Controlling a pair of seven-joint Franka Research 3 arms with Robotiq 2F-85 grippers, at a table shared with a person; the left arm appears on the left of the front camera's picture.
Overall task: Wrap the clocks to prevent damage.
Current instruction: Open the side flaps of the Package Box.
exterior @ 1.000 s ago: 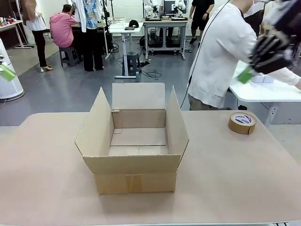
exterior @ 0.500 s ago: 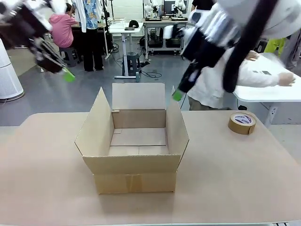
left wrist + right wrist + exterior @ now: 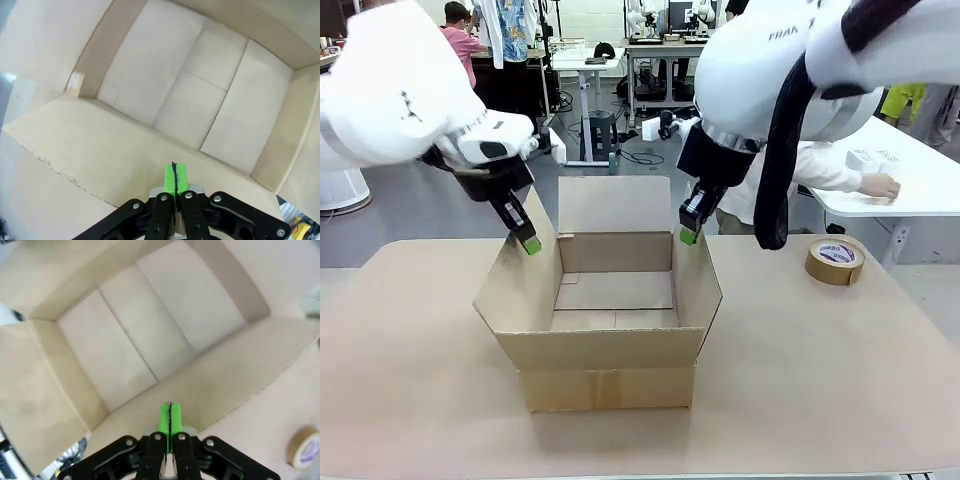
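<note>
An open cardboard box (image 3: 610,370) is seen at the middle of the tan table (image 3: 820,380), its four flaps turned up and its bare floor exposed. The left gripper (image 3: 530,245) is held at the left flap (image 3: 510,285), near that flap's far end, with its green pads pressed flat together and nothing caught between them. In the left wrist view the same closed left gripper (image 3: 173,169) is seen over the inner face of that flap, with the floor of the box (image 3: 175,100) beyond it. The right gripper (image 3: 689,236) is placed at the far end of the right flap (image 3: 698,275), likewise clenched on nothing, its pads meeting in a thin dark line. In the right wrist view the right gripper (image 3: 169,409) is shown above the flap's inner face, and the box (image 3: 140,340) floor is seen past it. Whether either gripper actually touches its flap cannot be told. The far flap (image 3: 614,203) is stood upright between the two grippers. A roll of brown tape (image 3: 835,261) is laid flat on the table to the right of the box, well apart from it, and it is caught at the corner of the right wrist view (image 3: 306,450). Beyond the table on the far right, a person's hand (image 3: 880,186) is rested on a white table (image 3: 920,205).
</note>
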